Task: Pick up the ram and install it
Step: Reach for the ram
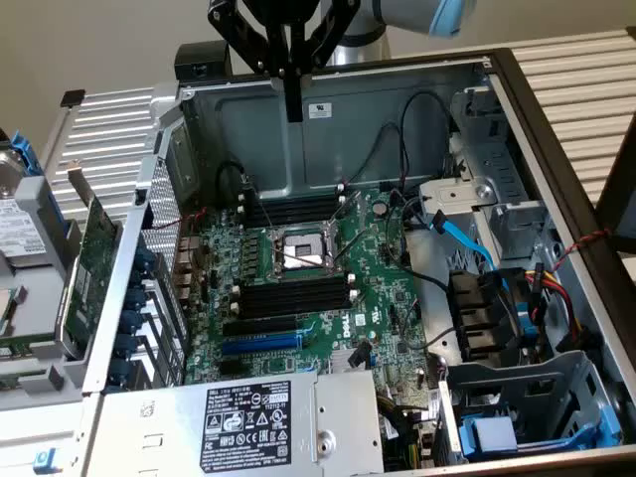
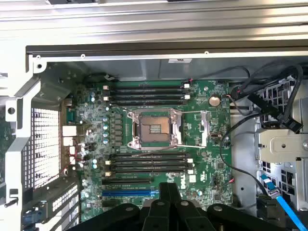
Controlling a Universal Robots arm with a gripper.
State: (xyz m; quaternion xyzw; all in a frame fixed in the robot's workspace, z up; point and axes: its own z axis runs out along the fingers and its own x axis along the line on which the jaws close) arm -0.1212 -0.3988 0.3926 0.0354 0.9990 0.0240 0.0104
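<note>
1. The gripper [image 1: 293, 114] is hanging high over the open computer case [image 1: 556, 189], above the far end of the motherboard [image 1: 383, 298]. Its jaws are pressing together and carrying nothing.
2. Both banks of black slots, the upper slots [image 2: 144, 95] and the lower slots [image 2: 147, 163], are lying empty on either side of the processor socket [image 2: 154, 127], so the ram is not sitting in the board.
3. Where the ram is resting cannot be told for sure. A green strip [image 1: 12, 343] at the exterior view's far left, outside the case, may be it, but the frame edge is cutting it off. The upright green card [image 1: 94, 258] leaning beside the case is looking too large to be the stick.
4. Judging from this, the pick is the step in hand. Doing it well is likely depending on opening the jaws fully before coming down, then closing on the stick's long edges near mid-length, so it is hanging level and not twisting.
5. The black cables [image 1: 397, 169] are running close to the upper slots, so a wide, high path is looking safer. Whether the white end clips are standing open cannot be told.
</note>
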